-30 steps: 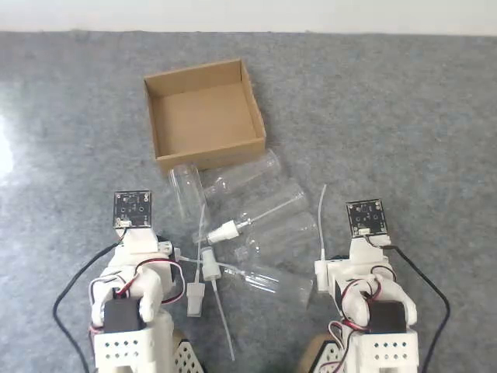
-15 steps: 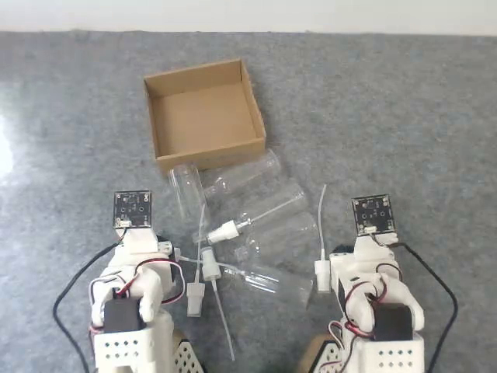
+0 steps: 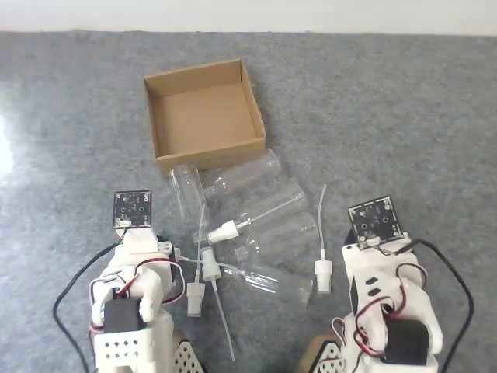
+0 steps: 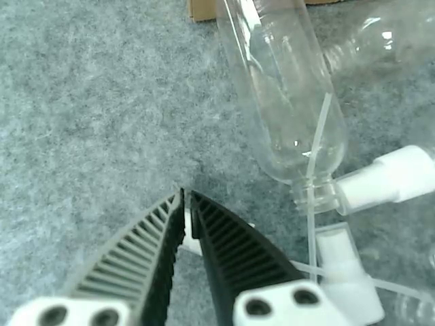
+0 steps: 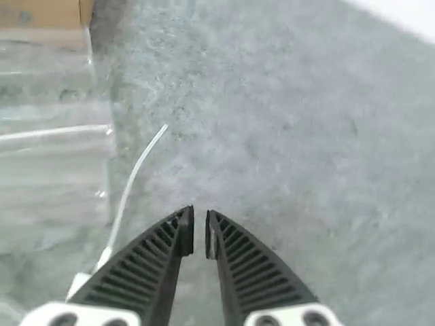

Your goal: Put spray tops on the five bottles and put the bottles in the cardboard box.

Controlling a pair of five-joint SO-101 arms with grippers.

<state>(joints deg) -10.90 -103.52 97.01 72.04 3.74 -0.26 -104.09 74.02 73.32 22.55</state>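
Observation:
The open cardboard box (image 3: 206, 116) stands at the back of the grey mat with nothing in it. Just in front of it several clear bottles (image 3: 264, 203) lie on their sides in a loose pile, all but one uncapped. White spray tops with thin tubes lie among them: one (image 3: 221, 231) in the middle, three (image 3: 196, 299) near the left arm (image 3: 132, 287), one (image 3: 323, 273) beside the right arm (image 3: 384, 303). My left gripper (image 4: 187, 198) is shut and empty, close to a bottle (image 4: 285, 102) and a spray top (image 4: 387, 180). My right gripper (image 5: 198, 219) is shut and empty over bare mat, beside a tube (image 5: 136, 170).
Grey mat (image 3: 404, 116) lies open to the right of the box and the bottle pile, and to the left of the box too. Both arm bases sit at the near edge. A box corner (image 5: 41, 13) shows in the right wrist view.
The right arm has swung to the right, away from the spray top beside it, which stays on the mat. The left arm, box and bottles have not moved.

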